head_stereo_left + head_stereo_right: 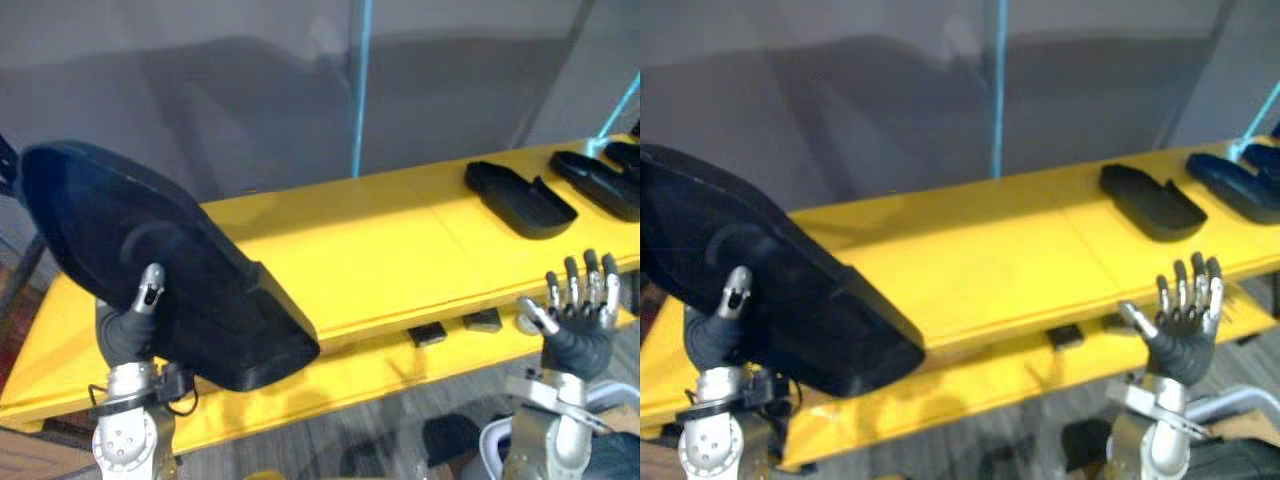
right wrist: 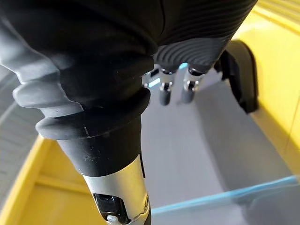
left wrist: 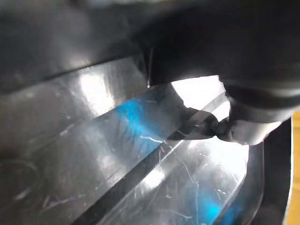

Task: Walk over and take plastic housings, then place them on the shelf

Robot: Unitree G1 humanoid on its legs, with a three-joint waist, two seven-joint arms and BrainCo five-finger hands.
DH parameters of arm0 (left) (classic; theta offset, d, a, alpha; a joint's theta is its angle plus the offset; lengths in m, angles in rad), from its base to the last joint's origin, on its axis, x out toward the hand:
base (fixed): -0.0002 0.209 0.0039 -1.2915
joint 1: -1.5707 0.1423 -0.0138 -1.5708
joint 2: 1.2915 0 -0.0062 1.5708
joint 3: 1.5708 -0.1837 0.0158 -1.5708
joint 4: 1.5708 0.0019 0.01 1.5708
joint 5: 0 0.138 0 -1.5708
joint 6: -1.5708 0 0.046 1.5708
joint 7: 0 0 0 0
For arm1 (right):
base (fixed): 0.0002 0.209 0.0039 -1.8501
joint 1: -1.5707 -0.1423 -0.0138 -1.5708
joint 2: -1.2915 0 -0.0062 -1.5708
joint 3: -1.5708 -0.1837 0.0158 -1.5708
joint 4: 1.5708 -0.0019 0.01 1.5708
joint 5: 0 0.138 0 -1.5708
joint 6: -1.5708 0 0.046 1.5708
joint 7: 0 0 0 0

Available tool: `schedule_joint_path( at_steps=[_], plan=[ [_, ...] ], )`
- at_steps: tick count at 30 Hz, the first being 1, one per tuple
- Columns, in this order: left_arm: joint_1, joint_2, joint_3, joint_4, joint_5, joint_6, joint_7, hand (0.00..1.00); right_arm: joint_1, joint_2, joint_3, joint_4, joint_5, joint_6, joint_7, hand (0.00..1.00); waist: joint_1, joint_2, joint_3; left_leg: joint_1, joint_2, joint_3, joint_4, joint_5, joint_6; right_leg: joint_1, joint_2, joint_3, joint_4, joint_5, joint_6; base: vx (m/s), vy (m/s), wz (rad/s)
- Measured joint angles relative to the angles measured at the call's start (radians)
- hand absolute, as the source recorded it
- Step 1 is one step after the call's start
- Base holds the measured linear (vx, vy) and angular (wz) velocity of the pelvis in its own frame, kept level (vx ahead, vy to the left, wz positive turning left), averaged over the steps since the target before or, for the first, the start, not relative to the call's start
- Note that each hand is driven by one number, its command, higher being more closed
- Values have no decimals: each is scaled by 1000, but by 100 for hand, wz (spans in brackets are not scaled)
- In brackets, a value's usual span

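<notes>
Yellow flat shelf [image 1: 380, 250]: middle stretch bare, free for me to pass. Left end: screened by the large black plastic housing [image 1: 150, 230] gripped in my left hand [image 1: 128, 335]. Right end: flat black plastic housing [image 1: 520, 198], with a second dark housing [image 1: 600, 182] beside it. Behind: cyan upright post [image 1: 360, 90].

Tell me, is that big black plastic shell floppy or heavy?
Probably stiff: the large black plastic housing holds its shape, gripped by one long side. Likely light, since the left hand holds it alone. Glossy, so perhaps slippery.
</notes>
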Motion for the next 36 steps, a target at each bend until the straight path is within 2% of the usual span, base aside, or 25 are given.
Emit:
schedule_joint_path(
  at_steps=[6,10,12,14,20,23,25,26,27,31,33,36],
  plan=[
    [3,-16,-37,1,-1,42,-49,100,-4,18,1,1,-16,-1,-5,0,-5,7,-17,78,-16,23,-101,15,2,21,-9,-34,-20,49,14,51,22,-10],
    [-27,-12,-60,4,1,77,-81,100,-2,21,-1,5,-19,0,-27,0,-17,51,-18,80,-16,24,-154,46,5,17,-3,-57,-59,103,13,-23,11,0],
    [-72,16,-60,4,-4,95,-88,100,-4,23,1,4,-20,1,-27,0,-17,50,-16,82,-16,25,-166,55,5,17,-2,-59,-65,108,11,-55,8,-1],
    [-141,102,-59,4,-7,134,-108,100,-12,25,4,4,-21,8,-28,0,-15,46,-13,92,-17,25,-189,68,8,17,-1,-64,-67,110,10,-68,-11,1],
    [-404,241,-107,66,-34,231,-128,100,-43,17,43,5,-22,46,-49,0,-19,52,-12,113,-17,47,-290,143,0,1,7,-101,-97,124,-2,-94,-30,-6],
    [-493,262,-130,116,-131,287,-146,100,-51,11,59,8,-23,48,-48,0,-24,63,-7,141,-19,71,-344,178,-4,-1,11,-107,-117,118,-11,-81,-46,-25],
    [-573,261,-166,168,-188,355,-162,100,-57,4,68,36,-22,48,-47,0,-43,75,-6,142,-10,84,-347,191,-6,-15,21,-105,-114,109,-22,-87,-48,-18],
    [-591,261,-178,188,-200,373,-162,100,-59,3,71,47,-22,48,-47,0,-47,78,-8,143,-8,84,-347,193,-7,-17,23,-105,-114,107,-24,-57,-59,-12],
    [-629,257,-208,243,-214,413,-159,100,-60,1,86,66,-21,48,-47,0,-62,82,-10,146,-1,90,-347,200,-13,-20,29,-102,-113,106,-25,-37,-37,-9],
    [-671,225,-271,380,-213,474,-121,100,-55,2,105,94,-20,52,-44,0,-79,85,-13,148,10,116,-347,203,-17,-42,40,-74,-105,118,-12,-5,-22,-24],
    [-675,195,-272,446,-211,483,-65,100,-42,3,121,105,-20,68,-43,0,-93,81,-14,148,18,129,-347,205,-21,-47,48,-66,-102,126,-14,27,-23,-15],
    [-708,191,-271,521,-210,482,22,100,-27,4,133,133,-20,79,-37,0,-101,78,-16,148,27,138,-347,206,-22,-52,59,-53,-103,136,-17,21,-21,-14]
  ],
)
